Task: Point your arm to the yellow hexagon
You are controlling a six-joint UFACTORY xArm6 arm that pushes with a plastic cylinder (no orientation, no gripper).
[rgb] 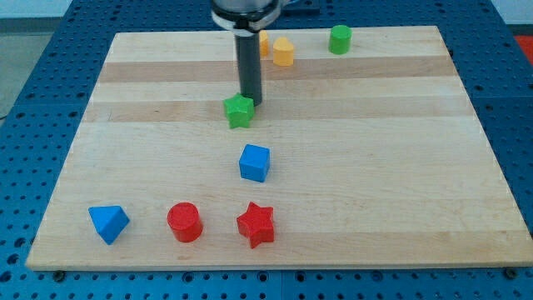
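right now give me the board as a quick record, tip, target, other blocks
tip: my tip is at the green star, on its upper right
target: yellow hexagon, near the view's top, partly hidden behind the rod
right of the rod: yellow heart
top right: green cylinder
middle: blue cube
bottom row: blue triangular block, red cylinder, red star

Pale wooden board (350,167), blue perforated table (33,92), even light

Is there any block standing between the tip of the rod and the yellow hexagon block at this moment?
No block visibly stands between them. My tip rests beside the green star block, on its upper right. The yellow hexagon block lies toward the view's top right of the tip, over bare wooden board. A yellow heart block sits right of the hexagon, which is partly hidden by the rod.
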